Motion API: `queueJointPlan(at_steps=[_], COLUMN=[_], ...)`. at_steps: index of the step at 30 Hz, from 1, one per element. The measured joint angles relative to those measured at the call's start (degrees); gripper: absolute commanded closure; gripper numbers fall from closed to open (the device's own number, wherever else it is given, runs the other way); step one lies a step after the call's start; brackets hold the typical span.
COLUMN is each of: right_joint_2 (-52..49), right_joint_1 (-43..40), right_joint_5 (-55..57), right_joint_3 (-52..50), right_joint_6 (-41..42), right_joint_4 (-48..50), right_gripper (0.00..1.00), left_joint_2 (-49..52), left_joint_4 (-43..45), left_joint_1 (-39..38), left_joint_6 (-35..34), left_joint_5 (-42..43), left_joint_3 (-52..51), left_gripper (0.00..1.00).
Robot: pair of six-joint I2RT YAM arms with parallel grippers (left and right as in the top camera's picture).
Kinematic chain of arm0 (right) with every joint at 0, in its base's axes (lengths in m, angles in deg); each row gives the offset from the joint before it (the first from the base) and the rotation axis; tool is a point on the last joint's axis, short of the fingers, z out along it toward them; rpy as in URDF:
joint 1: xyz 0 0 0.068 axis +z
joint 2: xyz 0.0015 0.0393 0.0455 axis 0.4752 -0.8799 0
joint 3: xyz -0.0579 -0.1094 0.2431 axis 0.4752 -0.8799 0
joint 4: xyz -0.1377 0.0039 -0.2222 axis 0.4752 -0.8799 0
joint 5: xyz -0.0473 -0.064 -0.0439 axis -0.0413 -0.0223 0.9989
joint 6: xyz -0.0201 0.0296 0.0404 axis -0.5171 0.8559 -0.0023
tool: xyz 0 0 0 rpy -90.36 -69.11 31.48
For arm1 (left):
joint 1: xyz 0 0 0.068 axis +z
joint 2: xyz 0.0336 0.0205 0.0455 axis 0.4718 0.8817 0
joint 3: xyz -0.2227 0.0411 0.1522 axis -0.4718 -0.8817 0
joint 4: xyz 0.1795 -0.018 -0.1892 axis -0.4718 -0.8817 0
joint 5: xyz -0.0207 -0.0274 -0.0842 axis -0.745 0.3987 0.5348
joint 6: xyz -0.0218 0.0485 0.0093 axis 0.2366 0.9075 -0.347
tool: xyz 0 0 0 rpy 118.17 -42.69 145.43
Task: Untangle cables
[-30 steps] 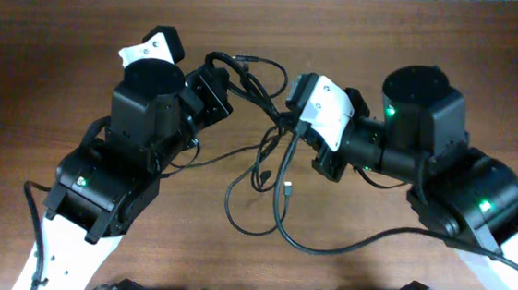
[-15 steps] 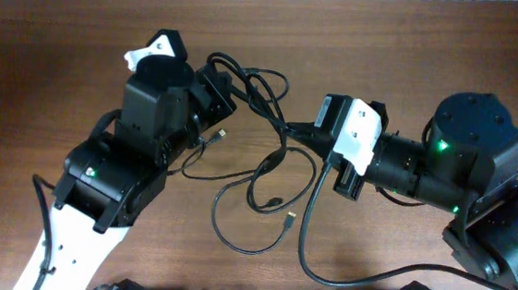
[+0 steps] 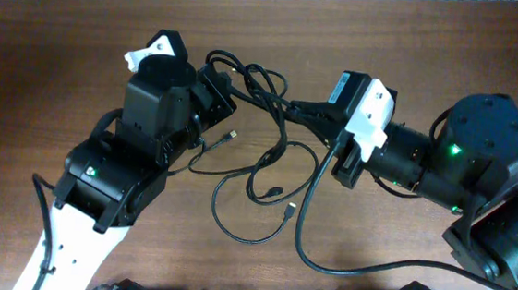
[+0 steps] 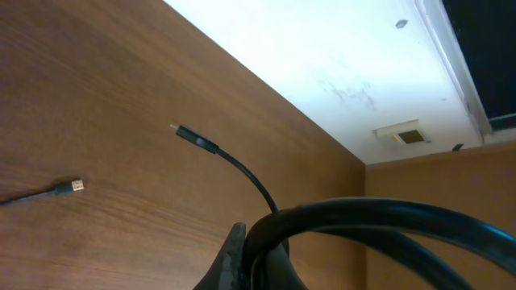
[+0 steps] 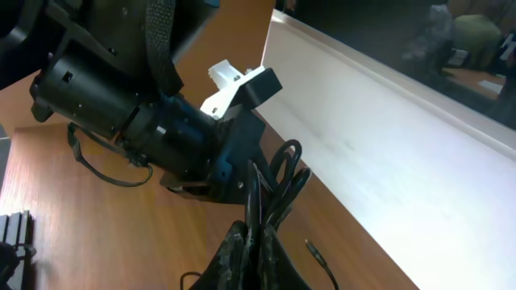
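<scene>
Overhead: the left gripper (image 3: 219,84) and right gripper (image 3: 306,112) are facing each other across the far part of the table (image 3: 64,37). Each is pinching shut on the cables (image 3: 262,82). The bunch is stretching between them with its long axis running left to right, probably so that the pull is opening the crossings. Slack loops (image 3: 234,226) are trailing toward the near edge and lying flat on the wood, and the plug ends (image 3: 275,193) are pointing different ways.

Left wrist: the fingers (image 4: 232,259) are clamping cable strands, which are arching off to the right. Beyond them, two loose plugs are lying on the table.

Right wrist: the fingers (image 5: 235,256) are closing on several strands. These are running straight away toward the left gripper, where they are bunching into small coils.
</scene>
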Motion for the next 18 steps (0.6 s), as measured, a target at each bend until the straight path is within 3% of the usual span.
queueJointPlan(at_steps=[5, 8, 13, 18], right_joint_2=[0.0, 0.22, 1.16, 2.19], right_joint_1=[0.0, 0.0, 0.0, 0.02], right_joint_5=[0.42, 1.55, 3.23, 17.9], right_joint_3=[-0.39, -0.39, -0.39, -0.24], right_joint_6=[0.2, 1.27, 2.36, 9.73], right_joint_4=[1.4, 1.49, 1.9, -0.92], right_gripper=[0.96, 0.96, 0.96, 0.96], left_joint_2=[2.05, 2.64, 2.99, 3.21], left_joint_4=[-2.71, -2.21, -1.22, -0.35], left_joint_1=[-0.02, 0.15, 0.44, -1.01], left_joint_6=[0.72, 5.22, 16.44, 35.47], left_joint_5=[4.13, 8.17, 15.21, 22.03], left_joint_3=[0.48, 0.48, 0.48, 0.48], left_gripper=[1.0, 1.0, 1.0, 1.0])
